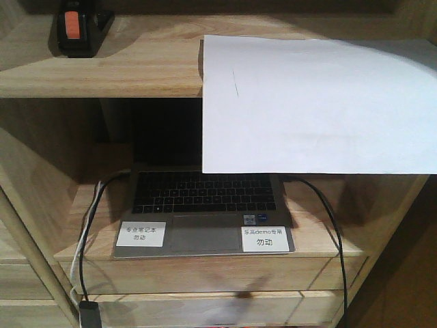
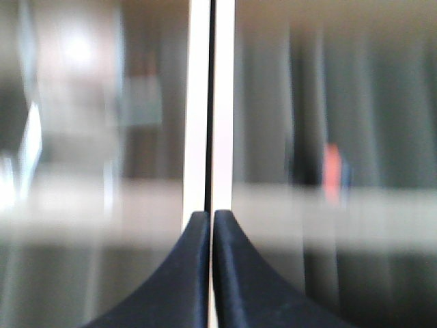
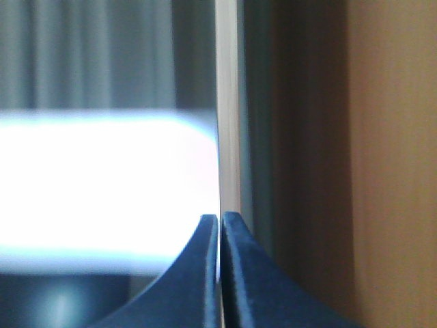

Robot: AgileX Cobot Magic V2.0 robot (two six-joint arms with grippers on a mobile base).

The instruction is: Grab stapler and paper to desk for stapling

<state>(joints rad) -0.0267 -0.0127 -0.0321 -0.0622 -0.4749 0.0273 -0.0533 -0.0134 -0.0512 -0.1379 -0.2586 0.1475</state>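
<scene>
The black stapler (image 1: 78,27) with its orange label stands at the back left of the upper shelf board. The large white paper (image 1: 321,102) lies on the right of that board, and its front part hangs over the edge. The desk is out of view. Neither gripper shows in the front view. In the left wrist view my left gripper (image 2: 211,215) is shut with nothing between its dark fingers. A blurred orange patch (image 2: 331,171) lies to the right of it. In the right wrist view my right gripper (image 3: 220,217) is shut and empty.
An open laptop (image 1: 205,212) with two small white printed labels sits on the lower shelf board (image 1: 321,239), partly under the overhanging paper. Black and white cables (image 1: 85,246) hang at its left and a black cable (image 1: 334,225) at its right. Drawer fronts lie below.
</scene>
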